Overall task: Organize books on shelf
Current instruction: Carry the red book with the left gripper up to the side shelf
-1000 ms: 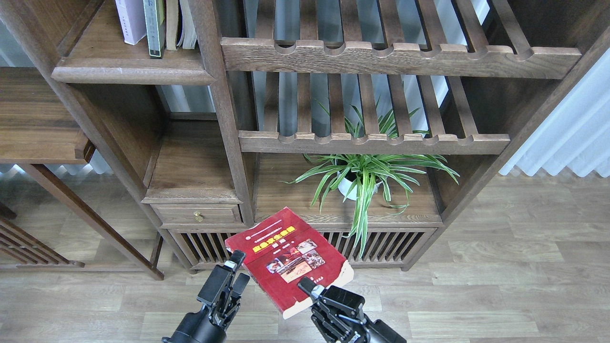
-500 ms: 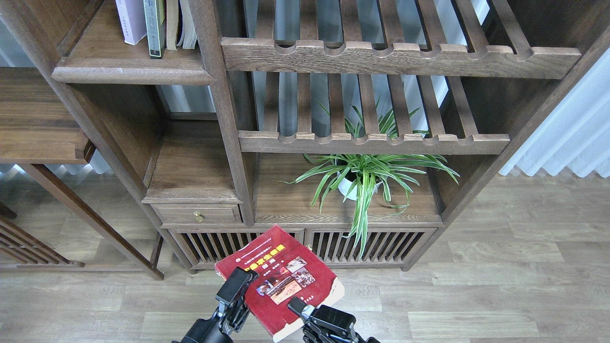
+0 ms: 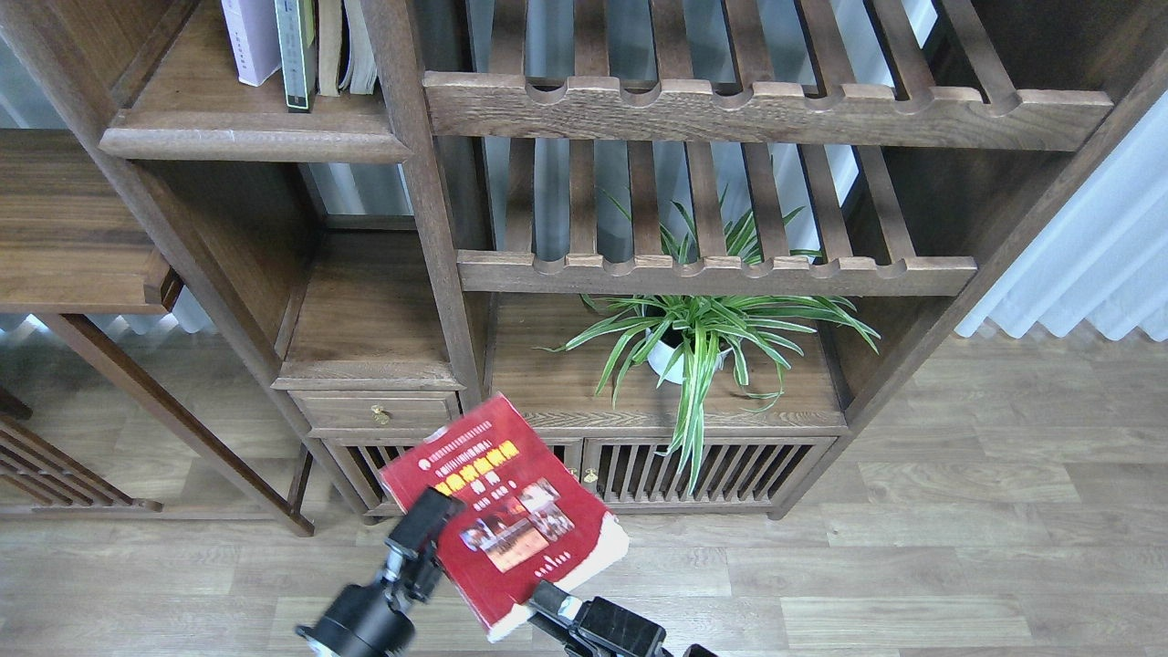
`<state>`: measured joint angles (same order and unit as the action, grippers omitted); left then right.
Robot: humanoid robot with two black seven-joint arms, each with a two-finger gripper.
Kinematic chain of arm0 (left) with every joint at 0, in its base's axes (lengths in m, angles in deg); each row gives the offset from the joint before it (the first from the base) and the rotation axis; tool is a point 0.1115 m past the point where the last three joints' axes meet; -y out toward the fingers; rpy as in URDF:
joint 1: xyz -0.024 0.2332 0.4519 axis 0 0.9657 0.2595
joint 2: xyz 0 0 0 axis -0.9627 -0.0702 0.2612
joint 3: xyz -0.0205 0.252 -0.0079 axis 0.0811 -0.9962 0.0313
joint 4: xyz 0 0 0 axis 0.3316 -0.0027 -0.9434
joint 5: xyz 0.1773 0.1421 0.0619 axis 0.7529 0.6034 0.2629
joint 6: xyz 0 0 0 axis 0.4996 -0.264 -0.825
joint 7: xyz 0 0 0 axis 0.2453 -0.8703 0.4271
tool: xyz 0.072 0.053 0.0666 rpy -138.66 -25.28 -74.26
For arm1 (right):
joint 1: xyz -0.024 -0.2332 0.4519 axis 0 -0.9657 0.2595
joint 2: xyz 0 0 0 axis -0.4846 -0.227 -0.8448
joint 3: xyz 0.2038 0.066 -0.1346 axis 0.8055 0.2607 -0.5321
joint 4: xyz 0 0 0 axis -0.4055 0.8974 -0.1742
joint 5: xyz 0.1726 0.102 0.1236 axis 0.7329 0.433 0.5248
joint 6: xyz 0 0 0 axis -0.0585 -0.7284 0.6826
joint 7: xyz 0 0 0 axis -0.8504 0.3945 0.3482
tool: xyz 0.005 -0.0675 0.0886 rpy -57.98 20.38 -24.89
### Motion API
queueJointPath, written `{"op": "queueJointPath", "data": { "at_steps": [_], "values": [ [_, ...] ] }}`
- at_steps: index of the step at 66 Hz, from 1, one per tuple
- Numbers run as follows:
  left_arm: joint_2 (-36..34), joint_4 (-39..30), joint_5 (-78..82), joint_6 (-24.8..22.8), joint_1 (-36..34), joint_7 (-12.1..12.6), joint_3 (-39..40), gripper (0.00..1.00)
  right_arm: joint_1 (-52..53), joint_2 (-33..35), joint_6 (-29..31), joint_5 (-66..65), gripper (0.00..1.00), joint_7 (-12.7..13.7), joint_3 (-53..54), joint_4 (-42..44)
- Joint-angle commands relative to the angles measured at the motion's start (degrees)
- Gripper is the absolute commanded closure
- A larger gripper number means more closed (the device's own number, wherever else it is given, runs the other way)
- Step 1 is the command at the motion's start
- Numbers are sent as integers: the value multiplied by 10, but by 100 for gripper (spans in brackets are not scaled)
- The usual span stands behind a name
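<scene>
Red book (image 3: 497, 511) sat low and centre in the frame, held in the air in front of the cabinet's slatted base, cover up and tilted. Had shifted leftward and risen somewhat over the last second, after dipping lower half a second back. Left fingers (image 3: 422, 529) pressed against the book's left edge; right fingers (image 3: 547, 602) tucked under the lower right corner by the pale page block. Looked like a two-sided hold on the book, though whether either pair was actually clenched on it or merely bracing could not be told from this angle.

Up in the top left of the frame, on the dark wooden shelf (image 3: 246, 141) with the thick rounded lip, stood the lavender-white book (image 3: 248, 41) and beside it the dark book (image 3: 297, 55), both upright, with more pages leaning to their right. Judged from that: about four already shelved, the red one in transit. Leftward drift suited the goal, since the shelf lay well above and to the left. Remaining: a long lift, then turning the book upright to slot in beside the others.
</scene>
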<state>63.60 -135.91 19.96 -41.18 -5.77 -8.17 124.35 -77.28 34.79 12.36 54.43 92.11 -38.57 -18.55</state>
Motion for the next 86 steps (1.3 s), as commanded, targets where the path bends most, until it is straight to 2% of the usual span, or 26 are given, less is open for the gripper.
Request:
{"op": "queueJointPath", "data": {
  "at_steps": [1,13,23,34,44,45,57,67,70,86],
  "values": [
    [-103,-11,26,0,-24,21,91,100,18,-2,0,0,1,0,6,3],
    [-214,-11,26,0,-84,27,156,100,54,-33,0,0,1,1,2,33],
    [-257,-11,25,0,-153,26,159,100,68,-43,0,0,1,1,-2,38],
    [-318,-11,27,0,-261,29,147,100,73,-50,0,0,1,1,-1,39],
    [-397,-9,28,0,-374,48,115,99,71,-50,0,0,1,0,1,39],
    [-434,-7,29,0,-422,52,88,99,70,-50,0,0,1,1,2,39],
    [-529,1,73,0,-596,78,-14,97,69,-50,0,0,1,1,3,38],
    [-573,13,117,0,-719,113,-100,97,69,-53,0,0,1,1,4,38],
    [-579,19,125,0,-743,116,-112,97,69,-55,0,-1,1,0,5,38],
    [-550,68,178,0,-768,117,-103,97,70,-58,0,0,1,1,5,37]
  ]
}}
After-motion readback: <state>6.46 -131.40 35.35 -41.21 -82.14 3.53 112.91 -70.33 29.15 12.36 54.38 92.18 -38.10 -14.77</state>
